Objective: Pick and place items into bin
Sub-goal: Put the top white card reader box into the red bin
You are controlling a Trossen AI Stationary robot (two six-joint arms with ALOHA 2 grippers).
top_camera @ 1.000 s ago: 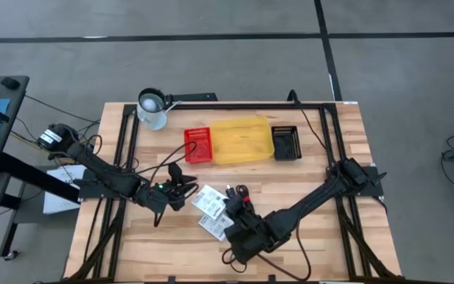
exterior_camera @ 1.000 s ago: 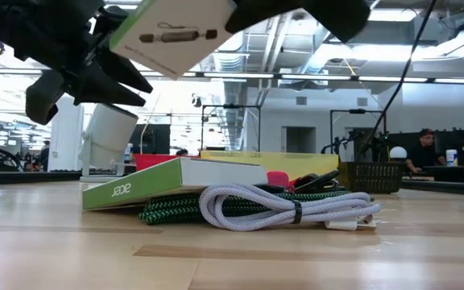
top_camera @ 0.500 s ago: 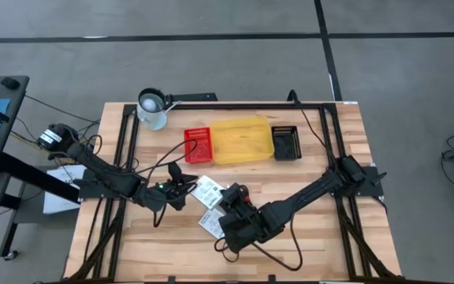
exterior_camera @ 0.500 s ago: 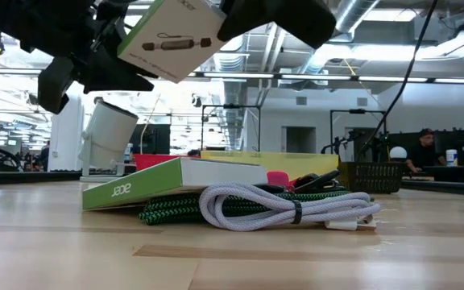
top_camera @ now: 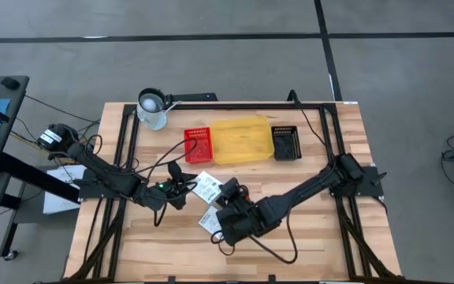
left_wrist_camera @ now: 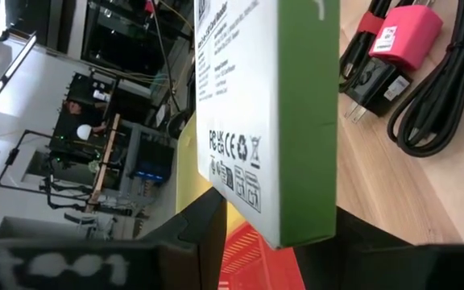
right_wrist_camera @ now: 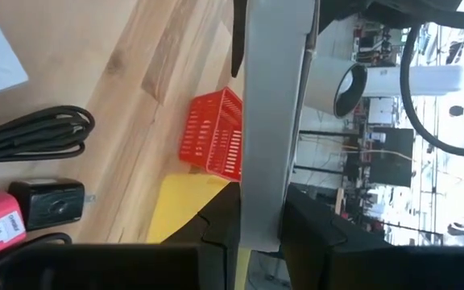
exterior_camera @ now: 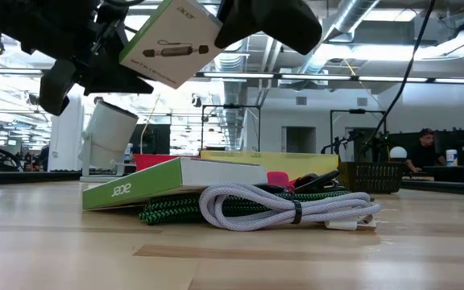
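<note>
The high view looks straight down from well above the light wooden slat table [top_camera: 321, 244], taking in the whole top and grey floor around it. The low view sits at table-top height, close to a flat white-and-green cardboard box [exterior_camera: 167, 179], facing level across into the room behind. Each wrist view looks forward along its own arm, very near the table. Both wrist views and the high view share the small red plastic basket [right_wrist_camera: 213, 138].

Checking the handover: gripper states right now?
Left gripper: part open at the white-and-green box, held in the air.
Right gripper: shut on the same box's thin edge.
</note>
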